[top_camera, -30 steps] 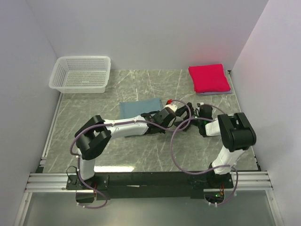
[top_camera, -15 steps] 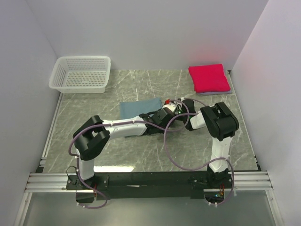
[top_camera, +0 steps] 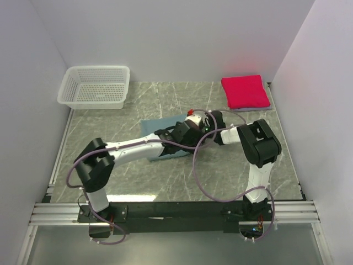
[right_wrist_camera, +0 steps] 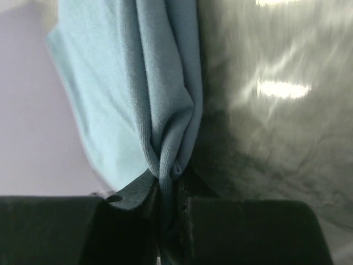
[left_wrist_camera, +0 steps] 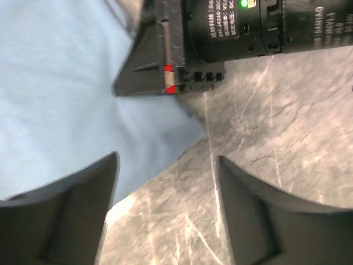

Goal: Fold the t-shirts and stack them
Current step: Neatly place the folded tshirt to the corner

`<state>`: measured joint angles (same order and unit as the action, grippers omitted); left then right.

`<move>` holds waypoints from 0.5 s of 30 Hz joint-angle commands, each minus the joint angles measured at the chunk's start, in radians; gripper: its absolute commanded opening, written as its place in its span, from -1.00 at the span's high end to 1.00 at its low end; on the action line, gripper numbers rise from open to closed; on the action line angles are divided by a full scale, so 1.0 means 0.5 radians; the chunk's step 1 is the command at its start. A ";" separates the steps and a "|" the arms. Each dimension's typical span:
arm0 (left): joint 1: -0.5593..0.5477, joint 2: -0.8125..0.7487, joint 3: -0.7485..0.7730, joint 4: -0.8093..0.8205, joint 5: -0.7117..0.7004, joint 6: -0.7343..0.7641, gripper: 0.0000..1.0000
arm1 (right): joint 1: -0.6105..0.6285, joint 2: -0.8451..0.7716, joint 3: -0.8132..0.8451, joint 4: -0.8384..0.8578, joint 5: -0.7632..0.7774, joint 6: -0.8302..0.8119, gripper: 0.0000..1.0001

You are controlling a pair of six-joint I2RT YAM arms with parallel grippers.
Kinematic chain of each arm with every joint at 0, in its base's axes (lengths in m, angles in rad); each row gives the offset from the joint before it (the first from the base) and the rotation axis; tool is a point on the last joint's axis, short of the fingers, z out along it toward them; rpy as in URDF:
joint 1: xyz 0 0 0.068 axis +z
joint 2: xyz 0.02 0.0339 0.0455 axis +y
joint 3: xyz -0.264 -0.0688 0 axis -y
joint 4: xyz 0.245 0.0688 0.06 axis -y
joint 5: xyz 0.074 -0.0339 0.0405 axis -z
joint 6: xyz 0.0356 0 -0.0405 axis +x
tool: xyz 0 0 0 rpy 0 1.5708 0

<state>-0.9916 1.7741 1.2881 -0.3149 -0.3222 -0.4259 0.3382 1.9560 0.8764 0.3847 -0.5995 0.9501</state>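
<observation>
Right gripper (right_wrist_camera: 168,190): clamping a bunched edge of the teal t-shirt (top_camera: 160,127), with its jaws nearly together on the cloth.
Left gripper (left_wrist_camera: 166,165): hovering with fingers apart over that shirt's corner, gripping nothing.
Teal t-shirt: lying mid-way across the table (top_camera: 110,138), partly folded.
Done: pink t-shirt (top_camera: 245,91) is sitting folded at the far right corner, with a lavender t-shirt (top_camera: 251,109) peeking out beneath.
Left: finishing the teal fold, I judge, then stacking it there.
</observation>
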 commanded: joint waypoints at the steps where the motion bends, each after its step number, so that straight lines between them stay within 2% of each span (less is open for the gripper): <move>1: 0.115 -0.231 -0.054 -0.020 0.064 -0.093 -0.65 | -0.004 -0.151 0.241 -0.574 0.290 -0.482 1.00; 3: 0.222 -0.357 -0.094 -0.042 0.077 -0.160 -0.78 | -0.005 -0.148 0.440 -0.759 0.425 -0.733 1.00; 5: 0.314 -0.458 -0.177 -0.076 0.101 -0.209 -0.97 | -0.011 -0.120 0.678 -1.084 0.631 -0.911 1.00; 7: 0.492 -0.618 -0.281 -0.100 0.162 -0.274 -0.99 | -0.011 -0.080 0.839 -1.345 0.811 -1.139 1.00; 8: 0.617 -0.673 -0.321 -0.116 0.184 -0.295 -0.99 | -0.011 -0.068 0.976 -1.401 0.970 -1.206 1.00; 11: 0.811 -0.866 -0.471 -0.192 0.245 -0.341 -0.99 | -0.020 -0.010 1.252 -1.573 1.287 -1.436 1.00; 12: 0.942 -0.940 -0.535 -0.208 0.252 -0.345 -0.99 | -0.029 0.015 1.330 -1.613 1.340 -1.519 1.00; 15: 1.157 -1.062 -0.679 -0.254 0.295 -0.345 -0.99 | -0.060 0.137 1.627 -1.739 1.523 -1.648 1.00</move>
<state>-0.4862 1.3025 1.0092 -0.3939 -0.2283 -0.5705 0.3325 1.9915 1.5669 -0.3824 -0.0402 0.2821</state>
